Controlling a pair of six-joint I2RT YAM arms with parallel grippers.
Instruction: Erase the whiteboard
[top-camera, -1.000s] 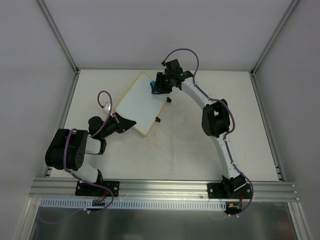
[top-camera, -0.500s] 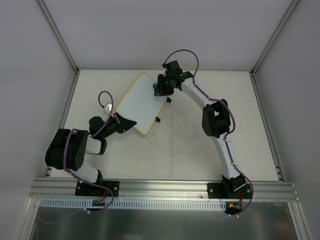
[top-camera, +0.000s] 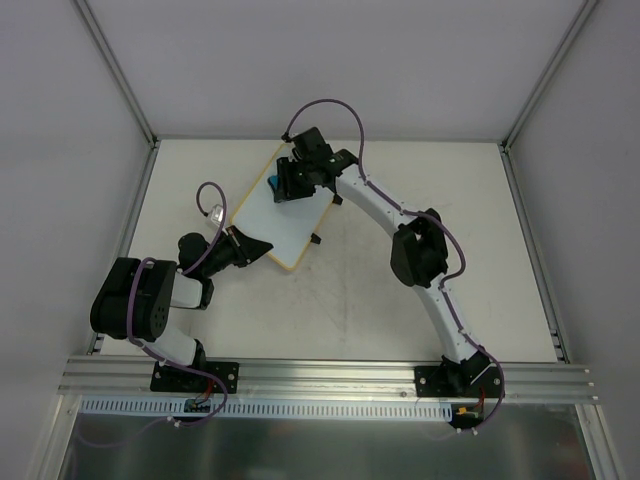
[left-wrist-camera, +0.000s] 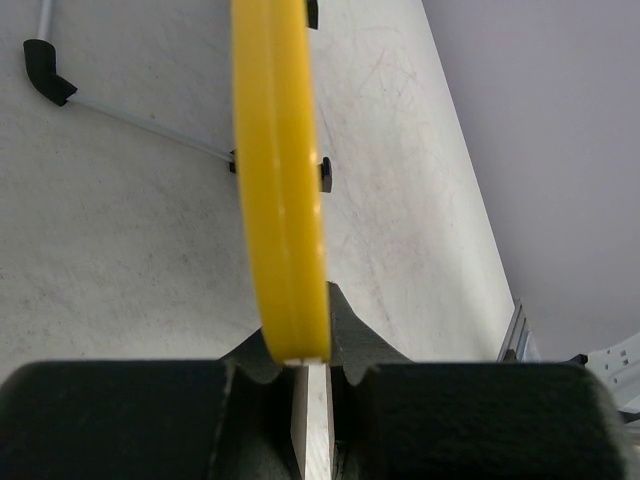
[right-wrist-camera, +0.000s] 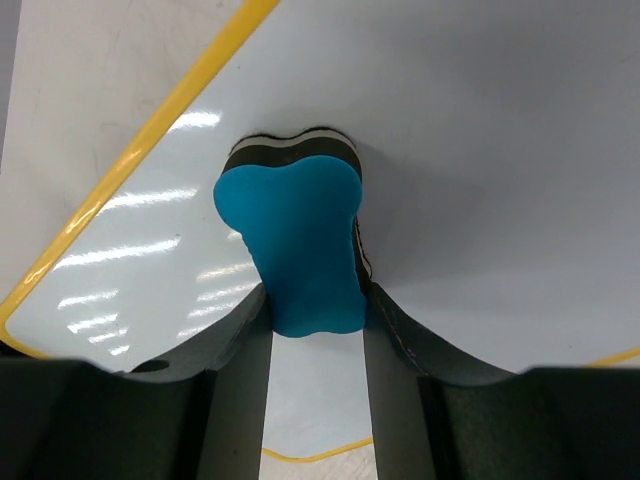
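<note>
Overhead view of a pale counter (top-camera: 400, 270) with two robot arms bolted at its near edge. At left, the left fingers (top-camera: 254, 245) are pinched on the middle of the near short edge of the whiteboard (top-camera: 285, 225). The wrist view shows its yellow frame (left-wrist-camera: 278, 200) edge-on, clamped between both pads, apparently to stop the board sliding under the wiping. The whiteboard stands raised above the counter left of centre, turned diagonally, with two black clips (top-camera: 338, 200) on its right edge. Further right, the right arm reaches over the board's far end. There the right fingers (right-wrist-camera: 240, 380) squeeze a blue eraser (right-wrist-camera: 300, 240), its dark felt face pressed onto the white surface near the frame. No pen marks show, so wiping looks nearly done, though the arm hides part of the board.
</note>
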